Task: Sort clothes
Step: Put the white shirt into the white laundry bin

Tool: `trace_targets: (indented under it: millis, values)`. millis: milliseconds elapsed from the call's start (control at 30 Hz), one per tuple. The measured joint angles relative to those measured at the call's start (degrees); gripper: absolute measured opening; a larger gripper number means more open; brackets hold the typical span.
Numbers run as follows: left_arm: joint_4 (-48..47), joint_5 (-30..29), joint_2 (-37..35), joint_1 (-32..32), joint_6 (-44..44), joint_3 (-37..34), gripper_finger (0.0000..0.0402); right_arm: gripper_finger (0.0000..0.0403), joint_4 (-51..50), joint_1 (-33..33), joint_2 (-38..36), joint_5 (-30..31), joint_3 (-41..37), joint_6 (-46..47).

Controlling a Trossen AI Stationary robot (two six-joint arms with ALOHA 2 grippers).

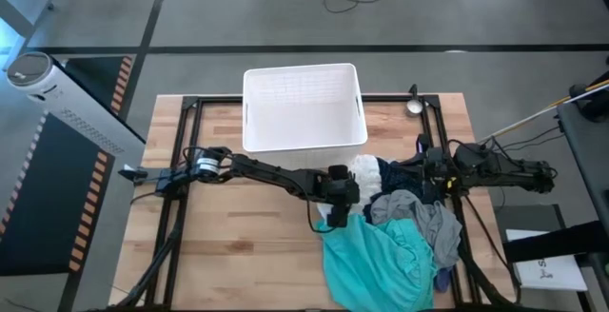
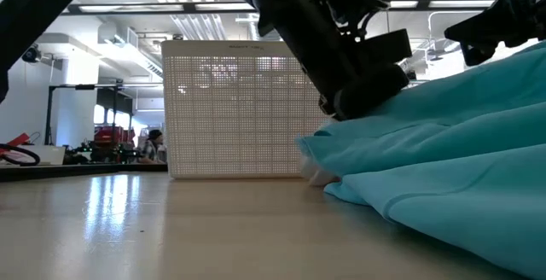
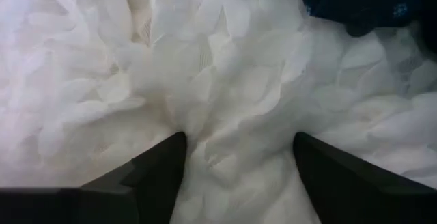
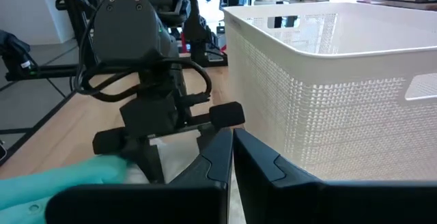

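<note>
A heap of clothes lies on the right half of the table: a white garment, a navy one, a grey one and a large teal one toward the near edge. My left gripper is open and points down into the white garment. It also shows in the right wrist view. My right gripper is shut and empty. It hovers over the navy garment, facing the left gripper. My left gripper comes from above, pointing down, and its two open fingers are sunk into the white garment. A bunched fold of the white cloth stands up between the fingers. The garment lies on the heap, slack.
A white perforated plastic bin stands at the table's far middle, just beyond the left gripper, and it also shows in the low view. A small silver round object lies at the far right. Bare wood lies to the left of the heap.
</note>
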Motion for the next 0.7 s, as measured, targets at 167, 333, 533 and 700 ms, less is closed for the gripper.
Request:
trace_targets:
  millis: [167,333,533,700]
  values:
    - [-1.71,-0.50,0.02,0.01,-0.03,0.00,0.0154,0.0000,-0.02,-0.01,0.00,0.01,0.00,0.00]
    - [-3.71,-0.58,0.02,0.01,0.73,0.00,0.0019,0.0000,-0.01,0.01,0.00,0.01,0.00,0.00]
    - [-4.66,-1.47,-2.55,-0.52,1.20,-0.04,0.0004,0.0000,-0.04,0.01,0.00,0.02,0.00,0.00]
    - [-4.86,-6.32,-9.09,-1.47,1.44,-0.02,0.0002,0.0000,-0.01,-0.01,0.00,0.02,0.00,0.00]
